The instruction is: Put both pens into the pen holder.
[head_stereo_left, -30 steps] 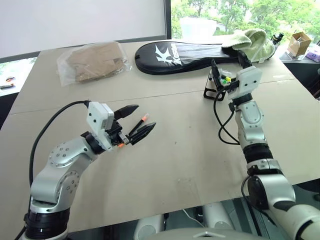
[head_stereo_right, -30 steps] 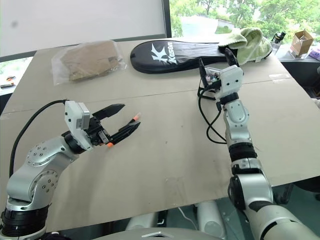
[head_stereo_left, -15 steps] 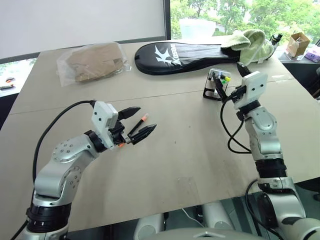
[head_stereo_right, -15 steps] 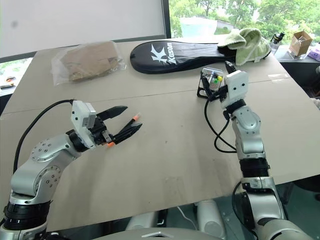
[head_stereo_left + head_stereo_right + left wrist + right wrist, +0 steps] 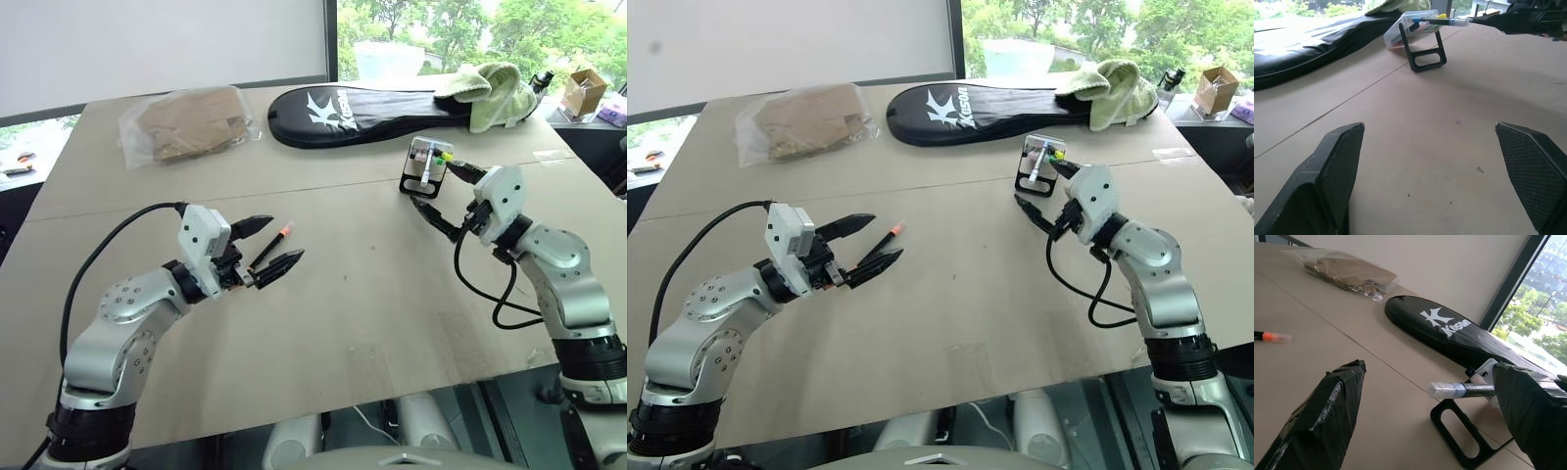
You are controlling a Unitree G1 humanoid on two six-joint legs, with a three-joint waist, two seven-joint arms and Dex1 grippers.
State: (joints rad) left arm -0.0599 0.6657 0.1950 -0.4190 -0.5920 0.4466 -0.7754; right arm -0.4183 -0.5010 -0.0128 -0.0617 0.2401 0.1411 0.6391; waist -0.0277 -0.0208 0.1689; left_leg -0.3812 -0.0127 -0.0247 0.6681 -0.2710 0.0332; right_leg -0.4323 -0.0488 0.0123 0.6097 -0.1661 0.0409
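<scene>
From my head, the pen holder (image 5: 425,166) stands toward the table's (image 5: 343,313) far right side, a blue-ended pen (image 5: 427,168) in it; the orange-capped pen (image 5: 271,245) lies at my wide left gripper (image 5: 263,243). Left wrist: holder tilted on its black frame. Right wrist: my right gripper (image 5: 1435,416) gapes empty, beside the holder.

Silver jointed arms, white wrist blocks, black textured jaws, looping black cables.
</scene>
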